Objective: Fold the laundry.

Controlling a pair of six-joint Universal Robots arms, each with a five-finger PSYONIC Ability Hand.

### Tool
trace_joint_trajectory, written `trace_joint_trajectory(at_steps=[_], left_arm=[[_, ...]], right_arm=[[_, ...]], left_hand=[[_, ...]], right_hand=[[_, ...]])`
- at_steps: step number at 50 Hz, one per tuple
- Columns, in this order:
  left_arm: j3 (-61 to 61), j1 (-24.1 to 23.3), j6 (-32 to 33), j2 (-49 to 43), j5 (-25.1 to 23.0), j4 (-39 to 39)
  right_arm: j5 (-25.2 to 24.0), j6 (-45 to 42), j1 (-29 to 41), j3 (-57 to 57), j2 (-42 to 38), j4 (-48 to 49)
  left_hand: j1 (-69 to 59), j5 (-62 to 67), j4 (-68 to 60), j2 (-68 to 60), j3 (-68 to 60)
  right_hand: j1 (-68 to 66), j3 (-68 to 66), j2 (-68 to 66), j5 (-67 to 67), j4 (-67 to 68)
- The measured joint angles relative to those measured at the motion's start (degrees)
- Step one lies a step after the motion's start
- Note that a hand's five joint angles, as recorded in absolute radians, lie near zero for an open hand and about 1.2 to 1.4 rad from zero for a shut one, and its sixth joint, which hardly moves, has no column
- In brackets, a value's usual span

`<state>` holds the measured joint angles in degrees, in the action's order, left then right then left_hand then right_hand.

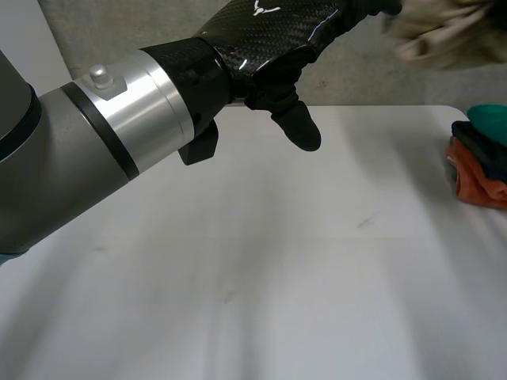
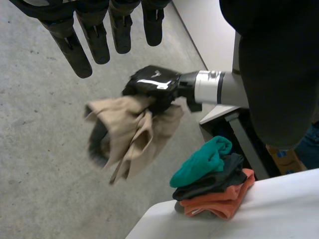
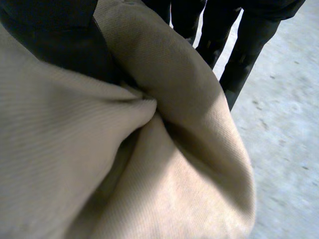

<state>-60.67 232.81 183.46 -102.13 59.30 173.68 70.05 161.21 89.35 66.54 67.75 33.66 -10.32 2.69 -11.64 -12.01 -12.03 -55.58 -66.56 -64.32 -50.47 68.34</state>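
White tabletop (image 1: 253,269) takes up most of the head view; its near and middle parts are bare. Left arm (image 1: 71,150) (grey, with a silver band at the wrist) crosses above the tabletop from the near left toward the far right. It ends in the left hand (image 1: 265,39), which is raised off the surface near the far edge with the thumb (image 1: 299,127) pointing down. In the left wrist view this hand's fingers (image 2: 75,52) are straight and spread apart, with nothing between them. Grey floor (image 2: 40,164) lies beyond the tabletop. The beige cloth (image 2: 134,129), the item to fold, is not on the tabletop. It hangs bunched and crumpled in the air over the floor, past the far right corner, and appears in the head view as a pale bundle (image 1: 447,36) beyond the left hand's fingertips. Right arm (image 2: 214,87) reaches out over the floor, and the right hand (image 2: 152,85) is clamped on the top of the cloth, with loose folds drooping below it. The right wrist view has the same cloth (image 3: 149,164) gathered close under the palm in deep creases. Stack of folded clothes (image 2: 214,186) sits at the far right corner of the tabletop (image 2: 259,219), right at the edge: teal piece on top, dark piece in the middle, orange piece at the bottom. The same stack (image 1: 479,162) is at the right edge in the head view, well apart from both hands.
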Motion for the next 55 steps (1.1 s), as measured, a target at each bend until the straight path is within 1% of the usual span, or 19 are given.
trace_joint_trajectory(at_steps=[3,4,6,7,9,10,11,17,23,28,30,31,33,34,36,38,42,47,55], left_arm=[[-0.4,0.0,-0.7,-0.1,0.0,0.3],[-0.7,0.0,-0.9,-0.1,0.0,0.4],[-1.1,0.1,-1.0,-0.2,0.0,0.4],[-1.4,0.1,-1.0,-0.2,-0.1,0.4],[-1.8,0.1,-0.9,-0.3,-0.1,0.3],[-1.9,0.1,-0.9,-0.4,-0.1,0.3],[-2.1,0.1,-0.9,-0.5,-0.1,0.3],[-2.8,0.1,-0.7,-0.9,0.0,0.2],[-3.6,0.1,-0.7,-1.4,0.2,0.2],[-4.2,0.0,-0.7,-1.8,0.2,0.2],[-4.3,0.0,-0.7,-2.0,0.4,0.2],[-4.3,0.0,-0.7,-2.0,0.6,0.2],[-4.3,-0.1,-0.7,-2.1,0.8,0.2],[-4.3,-0.1,-0.7,-2.0,1.1,0.2],[-4.2,-0.2,-0.7,-2.0,1.5,0.2],[-4.0,-0.2,-0.7,-1.8,1.8,0.2],[-3.6,-0.4,-0.7,-1.6,2.2,0.2],[-3.5,-0.4,-0.8,-1.4,2.2,0.1],[-3.9,-0.7,-1.0,-1.1,2.1,0.0]], right_arm=[[-4.8,4.3,-6.6,-2.7,-0.3,-1.2],[-8.3,8.0,-11.3,-4.7,-1.6,-1.8],[-11.3,11.1,-14.9,-6.5,-3.3,-2.0],[-15.2,15.1,-18.9,-8.8,-6.1,-2.2],[-16.7,16.5,-20.3,-9.7,-7.3,-2.1],[-21.5,20.0,-23.8,-12.3,-11.4,-1.8],[-24.4,21.6,-25.5,-13.8,-14.1,-1.3],[-34.3,24.0,-29.4,-18.7,-26.0,1.5],[-38.8,23.2,-30.4,-19.5,-34.4,4.6],[-39.1,21.5,-30.2,-18.0,-36.3,6.8],[-38.1,20.5,-30.1,-17.3,-36.2,7.2],[-36.8,19.7,-30.0,-16.8,-35.8,7.3],[-35.2,19.1,-29.9,-16.3,-35.2,7.1],[-32.8,18.4,-29.9,-15.6,-34.1,6.5],[-29.8,17.9,-29.8,-14.5,-32.1,5.0],[-26.9,17.4,-29.8,-13.0,-29.1,2.5],[-23.9,16.6,-30.1,-9.5,-22.3,-3.6],[-23.5,14.9,-31.2,-5.4,-15.8,-9.5],[-22.5,4.3,-40.2,1.8,-2.1,-24.8]], left_hand=[[0.0,0.0,0.0,0.0,0.0],[0.0,0.0,0.0,0.0,0.0],[0.0,0.0,0.0,0.0,0.0],[0.0,0.0,0.0,0.0,0.0],[0.0,0.0,0.0,0.0,0.0],[0.0,0.0,0.0,0.0,0.0],[0.0,0.0,0.0,0.0,0.0],[0.0,0.0,0.0,0.0,0.0],[0.0,0.0,0.0,0.0,0.0],[0.0,0.0,0.0,0.0,0.0],[0.0,0.0,0.0,0.0,0.0],[0.0,0.0,0.0,0.0,0.0],[0.0,0.0,0.0,0.0,0.0],[0.0,0.0,0.0,0.0,0.0],[0.0,0.0,0.0,0.0,0.0],[0.0,0.0,0.0,0.0,0.0],[0.0,0.0,0.0,0.0,0.0],[0.0,0.0,0.0,0.0,0.0],[0.0,0.0,0.0,0.0,0.0]], right_hand=[[0.0,0.0,0.0,0.0,0.0],[0.0,0.0,0.0,0.0,0.0],[0.0,0.0,0.0,0.0,0.0],[0.0,0.0,0.0,0.0,0.1],[0.0,0.0,0.0,0.0,0.2],[0.0,0.0,0.0,0.0,0.2],[0.0,0.0,0.0,0.0,0.2],[0.0,0.0,0.0,0.0,0.2],[0.0,-0.2,0.0,0.0,0.4],[-0.1,1.2,0.9,0.3,-1.4],[6.1,14.5,13.2,8.5,-15.5],[16.6,25.6,24.7,13.3,-27.2],[28.7,37.4,36.8,18.5,-39.0],[39.0,47.8,47.4,25.7,-49.7],[42.3,52.9,51.2,33.3,-54.4],[42.6,54.5,52.3,42.5,-56.2],[42.6,54.5,52.3,47.5,-56.3],[42.6,54.5,52.3,47.7,-56.3],[42.6,54.5,52.3,47.8,-56.3]])
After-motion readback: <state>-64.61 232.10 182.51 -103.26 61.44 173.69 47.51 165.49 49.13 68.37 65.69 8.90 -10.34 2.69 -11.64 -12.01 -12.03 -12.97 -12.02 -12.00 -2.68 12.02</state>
